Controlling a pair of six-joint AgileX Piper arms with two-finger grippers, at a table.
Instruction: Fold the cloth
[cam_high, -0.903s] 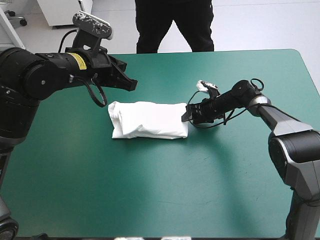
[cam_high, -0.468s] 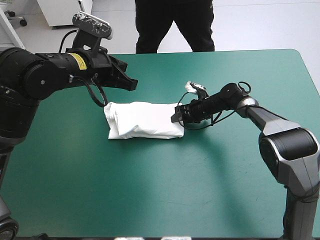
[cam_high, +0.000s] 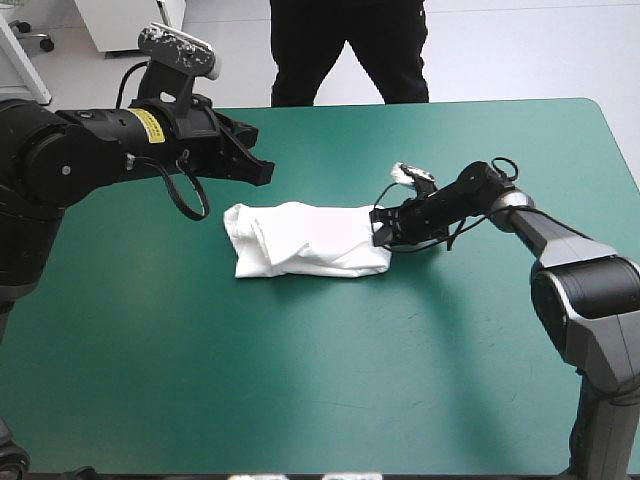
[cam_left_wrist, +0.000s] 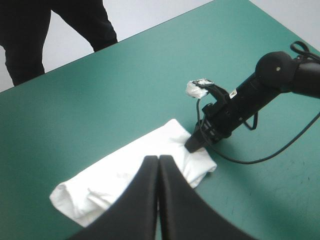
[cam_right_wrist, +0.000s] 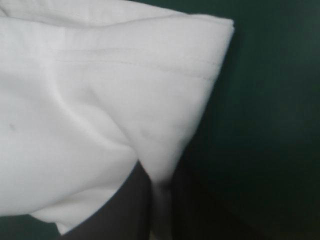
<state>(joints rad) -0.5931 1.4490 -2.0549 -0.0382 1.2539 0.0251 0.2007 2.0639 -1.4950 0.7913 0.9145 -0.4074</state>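
The white T-shirt (cam_high: 300, 240) lies as a folded oblong bundle in the middle of the teal-green table. My right gripper (cam_high: 380, 228) sits low at the bundle's right end. In the right wrist view its black fingers pinch a fold of the T-shirt (cam_right_wrist: 100, 100) between them, so my right gripper (cam_right_wrist: 159, 175) is shut on the cloth. My left gripper (cam_high: 262, 170) hangs above the table behind the bundle's left end, apart from it. In the left wrist view my left gripper (cam_left_wrist: 158, 159) is shut in one pointed arch over the T-shirt (cam_left_wrist: 100, 185), with the right gripper (cam_left_wrist: 192, 145) farther off.
Bare teal-green cover (cam_high: 400, 380) stretches from the bundle to the table's near edge and to both sides. The far edge (cam_high: 480, 102) runs a short way behind the grippers.
The right gripper pushed left into the bundle's end, shut on the cloth, then drew back right, dragging the bundle a little to the right. The left arm barely moved.
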